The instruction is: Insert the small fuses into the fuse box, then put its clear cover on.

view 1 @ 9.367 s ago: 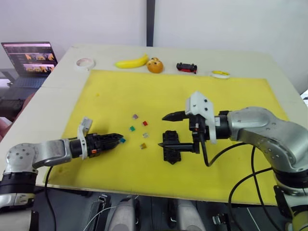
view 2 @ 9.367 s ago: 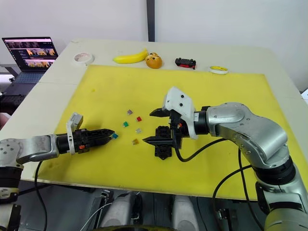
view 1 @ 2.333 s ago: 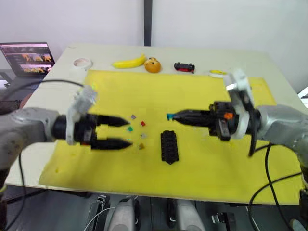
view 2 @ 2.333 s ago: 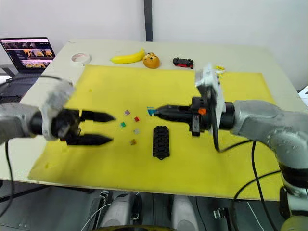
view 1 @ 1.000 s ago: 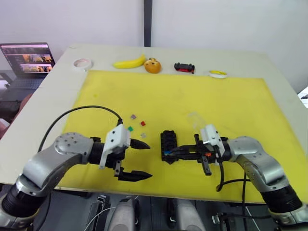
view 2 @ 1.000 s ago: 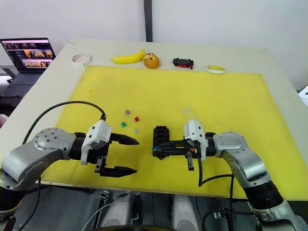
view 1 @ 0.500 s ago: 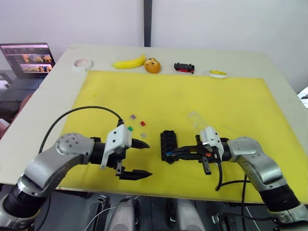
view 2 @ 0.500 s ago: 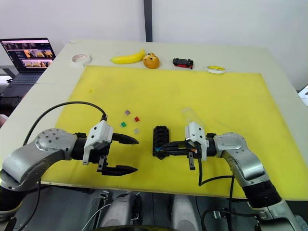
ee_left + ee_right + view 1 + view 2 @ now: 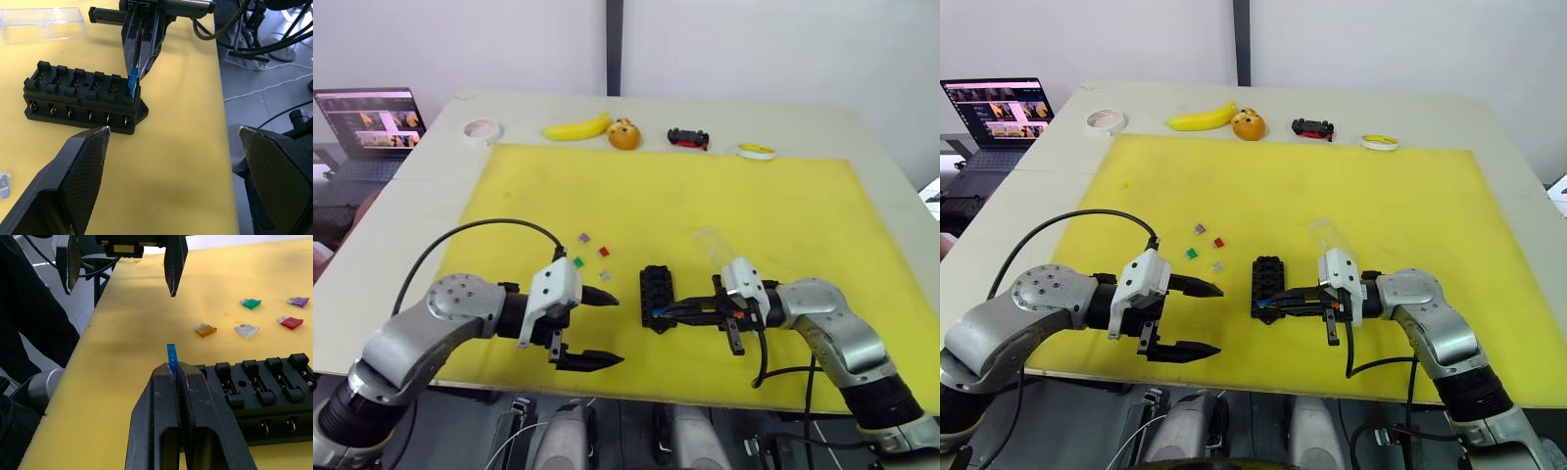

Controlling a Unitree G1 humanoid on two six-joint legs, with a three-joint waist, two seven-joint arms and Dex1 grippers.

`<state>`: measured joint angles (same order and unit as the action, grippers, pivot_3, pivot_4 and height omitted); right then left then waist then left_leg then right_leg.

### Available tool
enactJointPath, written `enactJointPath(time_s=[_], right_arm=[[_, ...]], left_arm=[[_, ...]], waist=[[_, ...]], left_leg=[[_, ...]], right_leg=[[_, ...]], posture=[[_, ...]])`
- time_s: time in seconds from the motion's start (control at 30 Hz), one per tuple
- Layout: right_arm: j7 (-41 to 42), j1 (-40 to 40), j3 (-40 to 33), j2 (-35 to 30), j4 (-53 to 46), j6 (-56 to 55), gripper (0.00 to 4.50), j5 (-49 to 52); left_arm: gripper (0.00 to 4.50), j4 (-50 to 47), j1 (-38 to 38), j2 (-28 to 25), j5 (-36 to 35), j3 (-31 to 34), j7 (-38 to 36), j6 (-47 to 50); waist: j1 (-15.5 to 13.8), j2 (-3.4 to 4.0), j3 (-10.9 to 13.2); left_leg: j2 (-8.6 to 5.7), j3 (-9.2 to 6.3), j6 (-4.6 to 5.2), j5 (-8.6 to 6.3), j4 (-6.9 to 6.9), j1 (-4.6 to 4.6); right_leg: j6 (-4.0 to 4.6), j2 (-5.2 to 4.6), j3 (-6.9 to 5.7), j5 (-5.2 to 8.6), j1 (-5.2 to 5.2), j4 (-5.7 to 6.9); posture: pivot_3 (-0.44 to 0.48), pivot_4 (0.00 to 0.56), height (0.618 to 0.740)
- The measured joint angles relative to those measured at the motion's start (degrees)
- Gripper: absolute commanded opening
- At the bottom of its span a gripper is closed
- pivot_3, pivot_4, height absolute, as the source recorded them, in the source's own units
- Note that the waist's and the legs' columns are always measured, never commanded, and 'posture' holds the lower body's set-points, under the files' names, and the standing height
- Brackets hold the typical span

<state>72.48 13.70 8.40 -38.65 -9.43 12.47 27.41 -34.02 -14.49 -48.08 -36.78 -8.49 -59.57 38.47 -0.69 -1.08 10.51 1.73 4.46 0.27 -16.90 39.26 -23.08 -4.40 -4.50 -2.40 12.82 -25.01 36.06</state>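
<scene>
My left hand (image 9: 592, 330) hangs wide open near the desk's front edge. Black rectangular plastic fuse box (image 9: 657, 298) sits on the yellow mat beside it: rigid, light, likely to slide if pushed. My right hand (image 9: 173, 373) pinches a small blue blade fuse (image 9: 170, 355) at the box's near end slot; tiny, slippery, best gripped by its flat faces. No legible markings.

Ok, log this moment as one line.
right gripper: shut on blue fuse at fuse box end | left gripper: open | cover: off
</scene>
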Motion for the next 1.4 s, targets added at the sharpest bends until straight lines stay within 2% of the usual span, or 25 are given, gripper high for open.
enactJointPath(time_s=[0.67, 1.4], right_arm=[[0.3, 0.5, -0.6, -0.3, -2.1, 3.4, 0.00, 2.0], [2.2, 1.2, -0.3, 0.0, 2.1, -1.9, 0.00, -1.6]], left_arm=[[4.42, -0.6, 0.2, 0.0, 0.0, 0.0, -0.2, 0.3], [4.42, -0.6, 0.2, -0.1, 0.0, 0.0, -0.2, 0.3]], waist=[[0.0, 0.00, 0.0], [0.0, 0.00, 0.0]], left_leg=[[0.00, 0.00, 0.01, -0.01, 0.00, 0.22], [0.01, 0.00, 0.01, 0.00, 0.00, 0.28]], right_leg=[[0.00, 0.00, 0.00, 0.00, 0.21, 0.00], [0.01, 0.00, 0.00, 0.00, 0.25, 0.01]], posture=[[0.000, 0.150, 0.737], [0.000, 0.150, 0.737]])
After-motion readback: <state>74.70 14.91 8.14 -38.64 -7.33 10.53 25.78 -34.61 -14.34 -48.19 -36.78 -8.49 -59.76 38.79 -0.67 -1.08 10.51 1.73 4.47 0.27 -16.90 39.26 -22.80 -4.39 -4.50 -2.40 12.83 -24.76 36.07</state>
